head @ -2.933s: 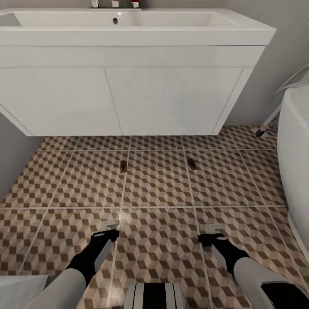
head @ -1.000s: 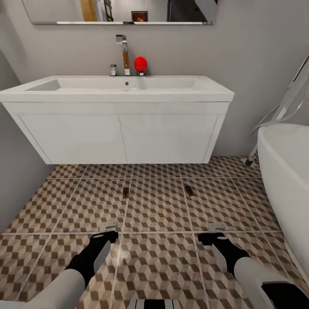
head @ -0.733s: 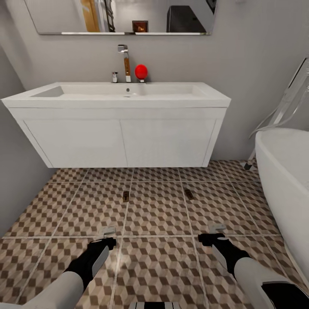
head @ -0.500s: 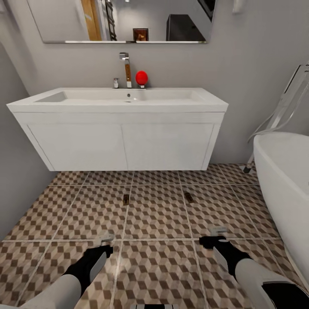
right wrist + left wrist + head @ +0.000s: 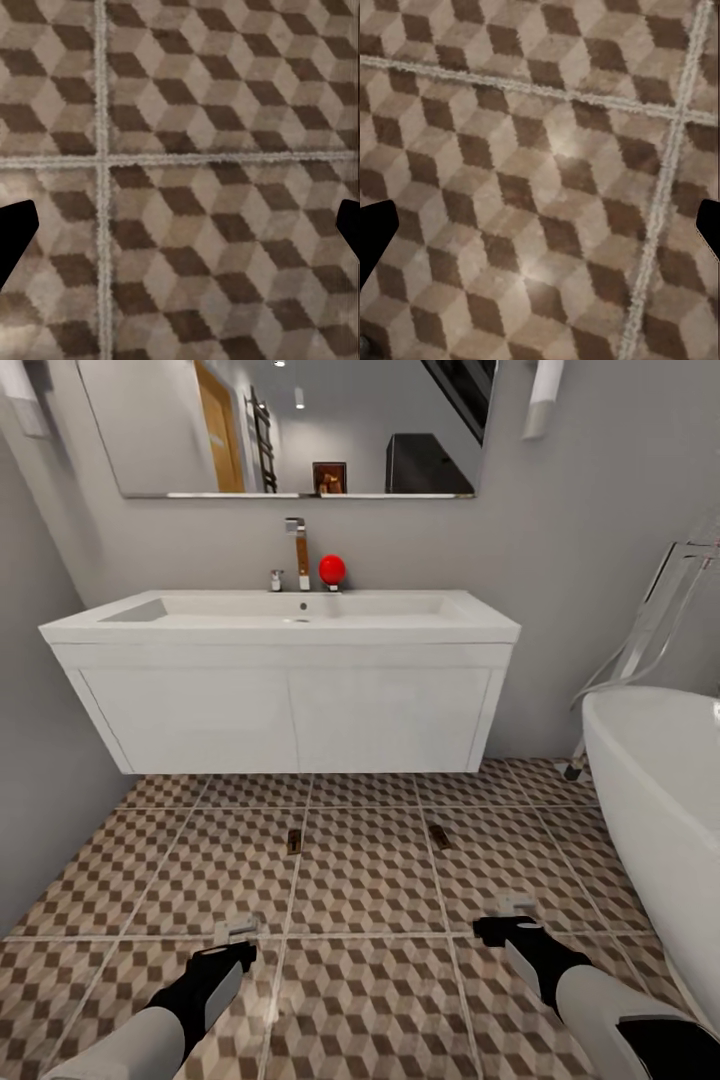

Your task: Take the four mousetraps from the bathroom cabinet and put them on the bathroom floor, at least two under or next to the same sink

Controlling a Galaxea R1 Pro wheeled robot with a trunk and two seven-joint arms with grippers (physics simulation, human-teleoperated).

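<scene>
Mousetraps, two (image 5: 293,841) (image 5: 439,836), are lying on the bathroom floor (image 5: 370,880) before the bathroom sink (image 5: 290,622); I'm holding left gripper (image 5: 236,930) and right gripper (image 5: 512,908) wide, empty.

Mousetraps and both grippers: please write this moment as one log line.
mousetraps: two on bathroom floor, left one, right one, before sink | left gripper: open, empty | right gripper: open, empty
</scene>
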